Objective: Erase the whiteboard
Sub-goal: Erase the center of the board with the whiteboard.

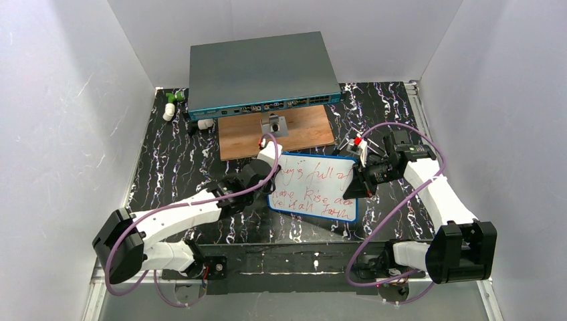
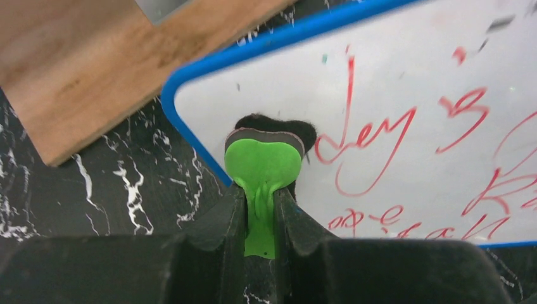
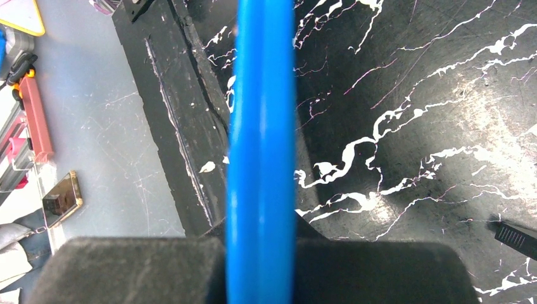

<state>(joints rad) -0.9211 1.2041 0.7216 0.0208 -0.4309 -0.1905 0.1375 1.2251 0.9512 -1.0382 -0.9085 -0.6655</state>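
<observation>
The whiteboard (image 1: 314, 187) has a thin blue frame and red handwriting over its face; it lies tilted in the middle of the black marbled table. My left gripper (image 1: 267, 160) is shut on a green eraser (image 2: 263, 166) with a black felt pad, which rests on the board's upper left corner (image 2: 405, 120) next to the first red word. My right gripper (image 1: 361, 182) is shut on the board's right edge; in the right wrist view the blue frame (image 3: 261, 158) runs straight up between the jaws.
A brown wooden board (image 1: 275, 132) with a small metal part lies behind the whiteboard, also in the left wrist view (image 2: 95, 69). A large grey-teal switch box (image 1: 262, 72) stands at the back. Small white and green pieces (image 1: 172, 103) lie at the back left.
</observation>
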